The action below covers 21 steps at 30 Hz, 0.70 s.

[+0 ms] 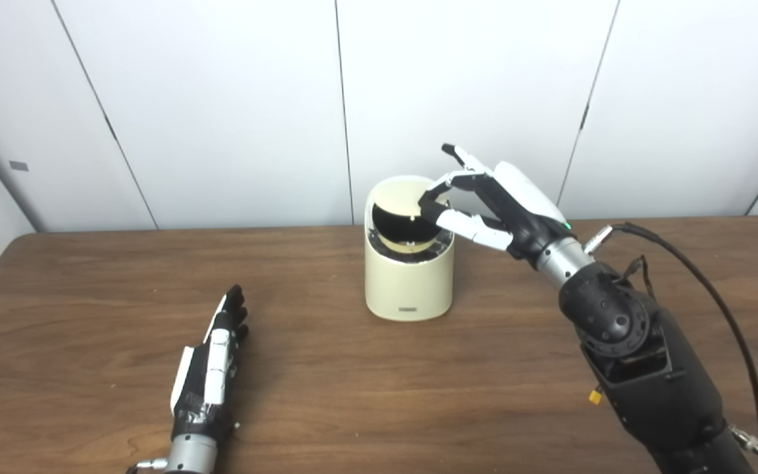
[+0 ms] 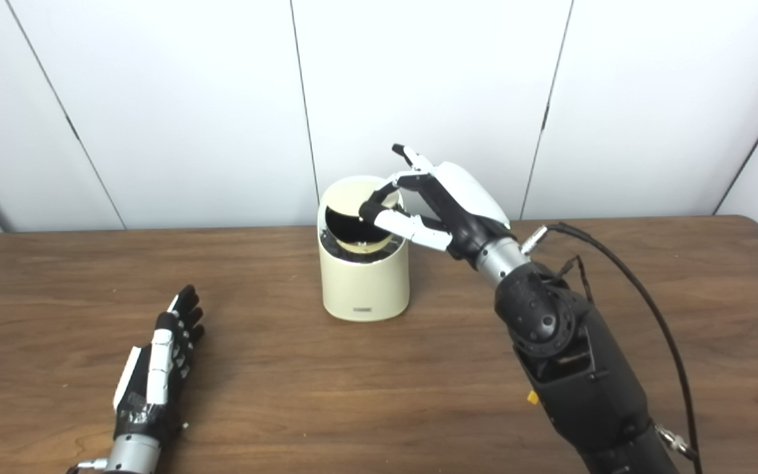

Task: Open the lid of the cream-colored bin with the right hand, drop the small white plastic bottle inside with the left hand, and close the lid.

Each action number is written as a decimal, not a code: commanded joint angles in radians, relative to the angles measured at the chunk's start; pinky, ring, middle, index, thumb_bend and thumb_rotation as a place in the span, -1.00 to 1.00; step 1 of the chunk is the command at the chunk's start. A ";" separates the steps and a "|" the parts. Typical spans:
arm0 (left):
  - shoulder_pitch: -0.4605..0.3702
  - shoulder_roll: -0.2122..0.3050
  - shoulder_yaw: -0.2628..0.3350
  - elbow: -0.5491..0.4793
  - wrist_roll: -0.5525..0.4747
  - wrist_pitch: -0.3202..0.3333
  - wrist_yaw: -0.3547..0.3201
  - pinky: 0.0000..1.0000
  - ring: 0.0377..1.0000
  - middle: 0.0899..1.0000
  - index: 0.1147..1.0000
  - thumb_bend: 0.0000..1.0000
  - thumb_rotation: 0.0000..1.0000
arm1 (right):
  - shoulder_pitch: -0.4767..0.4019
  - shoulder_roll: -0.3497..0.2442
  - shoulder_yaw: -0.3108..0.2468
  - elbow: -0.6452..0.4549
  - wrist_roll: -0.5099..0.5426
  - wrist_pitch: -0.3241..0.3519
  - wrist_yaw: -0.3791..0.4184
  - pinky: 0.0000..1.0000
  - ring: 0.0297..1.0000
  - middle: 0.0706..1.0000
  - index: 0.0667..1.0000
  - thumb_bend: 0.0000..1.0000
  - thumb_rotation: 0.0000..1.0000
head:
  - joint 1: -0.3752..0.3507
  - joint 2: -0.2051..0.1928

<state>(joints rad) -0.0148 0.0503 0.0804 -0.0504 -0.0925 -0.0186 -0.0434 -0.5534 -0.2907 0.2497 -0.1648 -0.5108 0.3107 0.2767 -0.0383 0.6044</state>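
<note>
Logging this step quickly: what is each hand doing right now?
Left hand: open, holding nothing, lying on the brown wooden table.
Right hand: fingers on the tilted round lid of the cream-colored cylindrical bin; grasp cannot be told.

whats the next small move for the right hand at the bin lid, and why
Probably press the lid back level. The right hand has its fingers at the bin top, the lid is tilted with a dark gap showing, the left hand rests empty on the table, and no bottle is visible.
</note>
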 commanded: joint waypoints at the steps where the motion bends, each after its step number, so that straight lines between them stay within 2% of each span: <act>1: 0.015 -0.015 -0.014 0.022 0.006 -0.006 0.003 1.00 1.00 1.00 1.00 0.24 1.00 | -0.031 -0.010 -0.011 -0.027 -0.003 -0.026 -0.007 1.00 1.00 1.00 0.19 0.18 1.00 | 0.000 0.004; 13: 0.015 -0.022 -0.014 0.013 0.015 0.005 0.015 1.00 1.00 1.00 1.00 0.25 1.00 | -0.010 -0.014 0.014 -0.020 -0.016 -0.030 0.015 1.00 1.00 1.00 0.23 0.17 1.00 | 0.003 0.015; 21: 0.014 -0.023 -0.016 0.013 0.026 0.006 0.018 1.00 1.00 1.00 1.00 0.25 1.00 | -0.001 -0.014 0.039 -0.032 -0.038 -0.027 0.040 1.00 1.00 1.00 0.31 0.10 1.00 | 0.005 0.018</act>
<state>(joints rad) -0.0161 0.0409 0.0785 -0.0525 -0.0786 -0.0113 -0.0316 -0.5222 -0.2969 0.2926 -0.1646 -0.5384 0.3084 0.3201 -0.0322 0.6213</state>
